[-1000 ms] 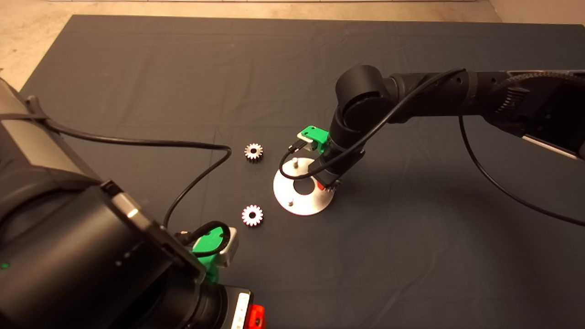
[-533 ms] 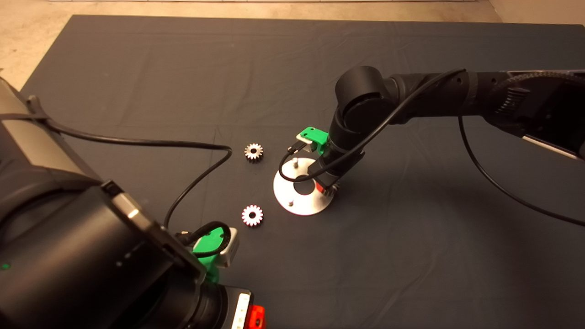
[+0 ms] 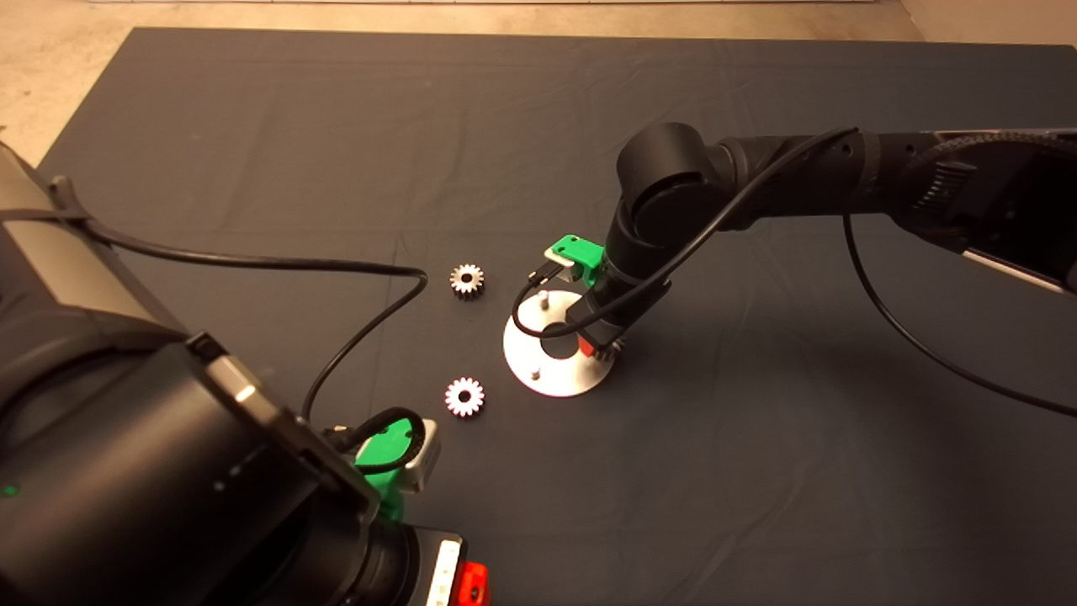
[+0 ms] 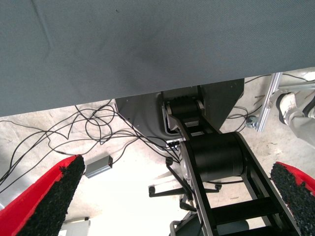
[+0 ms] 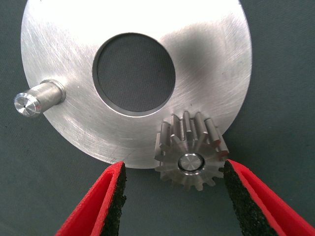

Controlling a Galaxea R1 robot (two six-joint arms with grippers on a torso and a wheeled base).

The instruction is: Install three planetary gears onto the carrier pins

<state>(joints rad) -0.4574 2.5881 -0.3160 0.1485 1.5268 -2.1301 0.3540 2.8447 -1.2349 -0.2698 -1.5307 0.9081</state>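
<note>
The silver disc (image 3: 551, 370) lies mid-mat with two bare carrier pins (image 3: 543, 296) in the head view. My right gripper (image 3: 599, 341) hangs over the disc's right edge. In the right wrist view the disc (image 5: 211, 64) carries one planetary gear (image 5: 194, 147) seated on a pin whose tip (image 5: 191, 162) shows in its hole. The right gripper (image 5: 173, 169) is open, its pads (image 5: 112, 206) on either side of the gear. Another bare pin (image 5: 37, 98) stands across the centre hole. Two loose gears lie left of the disc, one farther back (image 3: 467, 279), one nearer (image 3: 464, 396).
My left gripper (image 3: 395, 467) is parked at the lower left mat edge, open (image 4: 172, 196); its view shows the mat's edge (image 4: 147, 73), floor cables, the robot's base and a person's shoe (image 4: 288, 101). A black cable (image 3: 353, 269) hangs above the mat near the far gear.
The right gripper has shifted slightly toward the front at the disc's right edge, and the gear by its fingers shows a little more. The left arm has not moved.
</note>
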